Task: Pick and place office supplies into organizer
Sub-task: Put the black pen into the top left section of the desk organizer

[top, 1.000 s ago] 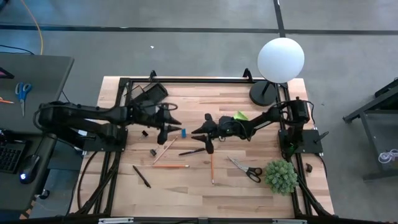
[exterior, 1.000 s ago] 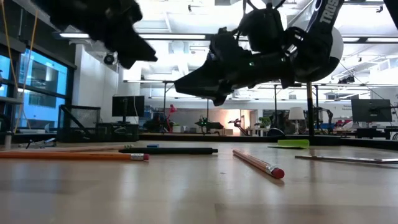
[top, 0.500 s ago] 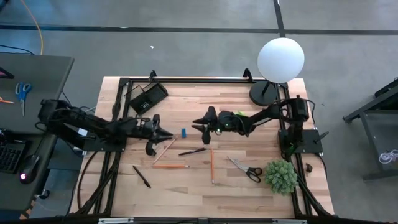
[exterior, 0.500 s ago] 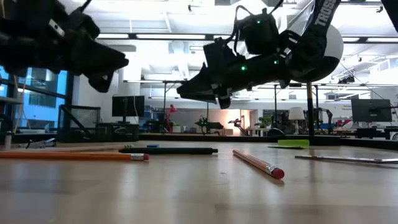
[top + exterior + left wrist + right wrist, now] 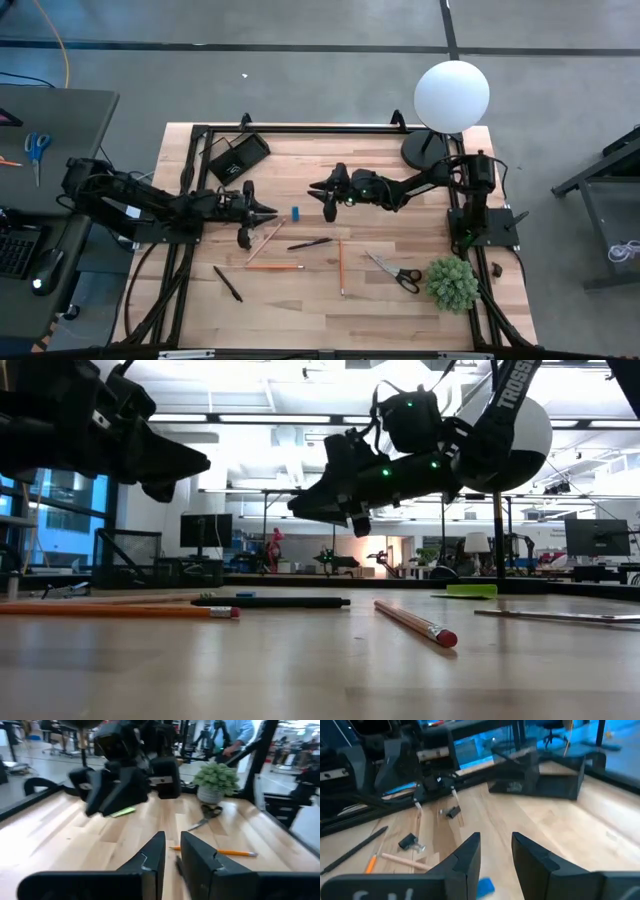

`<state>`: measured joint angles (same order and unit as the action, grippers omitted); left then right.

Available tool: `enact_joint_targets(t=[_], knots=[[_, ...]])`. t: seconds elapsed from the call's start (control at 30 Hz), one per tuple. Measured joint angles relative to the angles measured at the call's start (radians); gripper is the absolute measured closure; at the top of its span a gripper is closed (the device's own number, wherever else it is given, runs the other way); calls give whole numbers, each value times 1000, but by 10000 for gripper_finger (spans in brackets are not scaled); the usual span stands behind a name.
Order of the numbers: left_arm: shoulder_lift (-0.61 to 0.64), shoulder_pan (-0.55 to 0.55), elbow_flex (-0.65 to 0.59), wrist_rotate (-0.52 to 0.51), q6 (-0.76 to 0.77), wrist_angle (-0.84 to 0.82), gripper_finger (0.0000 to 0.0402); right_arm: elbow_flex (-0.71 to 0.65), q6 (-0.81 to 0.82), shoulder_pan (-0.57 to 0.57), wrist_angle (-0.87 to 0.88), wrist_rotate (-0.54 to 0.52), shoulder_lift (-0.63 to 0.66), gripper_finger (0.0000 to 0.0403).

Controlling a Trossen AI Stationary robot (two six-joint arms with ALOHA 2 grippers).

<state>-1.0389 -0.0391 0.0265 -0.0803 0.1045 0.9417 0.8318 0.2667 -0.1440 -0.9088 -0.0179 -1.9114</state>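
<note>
Wooden table (image 5: 400, 300) carries organizer (image 5: 232, 158); lamp base (image 5: 424, 151); plant (image 5: 451, 283); scissors (image 5: 393, 269); blue eraser (image 5: 296, 212).

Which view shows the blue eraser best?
The high view: the blue eraser lies fully visible on the table between both arms. The right wrist view catches only part of it behind the fingers; the low and left wrist views don't clearly show it.

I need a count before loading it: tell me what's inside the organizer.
In the high view the organizer looks empty, though its dark interior hides detail. In the right wrist view its near wall covers the inside.
</note>
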Motion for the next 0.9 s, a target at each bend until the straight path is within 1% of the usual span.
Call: enact_joint_targets(t=[0.07,0.17,0.23,0.33,0.43,0.5,0.6,0.7,0.8,0.9], knots=[[0,0,0,44,4,-1,353,30,-41,16,38,-21,0,301],[0,0,0,84,-8,-4,353,81,-110,50,157,-57,0,301],[0,0,0,86,-22,-9,353,113,-153,70,242,-81,0,301],[0,0,0,47,-29,-10,353,140,-196,90,340,-88,0,299],[0,0,0,7,-25,-10,353,141,-218,99,364,-89,0,293],[0,0,0,-4,-21,-10,353,138,-203,98,366,-99,0,285],[0,0,0,-10,-21,-14,353,136,-158,96,375,-124,0,269],[0,0,0,-34,-10,-16,352,135,-163,116,403,-157,0,249],[0,0,0,-34,5,-16,353,135,-170,155,442,-210,0,230],[0,1,0,-13,5,-41,353,134,-170,186,440,-227,0,217]])
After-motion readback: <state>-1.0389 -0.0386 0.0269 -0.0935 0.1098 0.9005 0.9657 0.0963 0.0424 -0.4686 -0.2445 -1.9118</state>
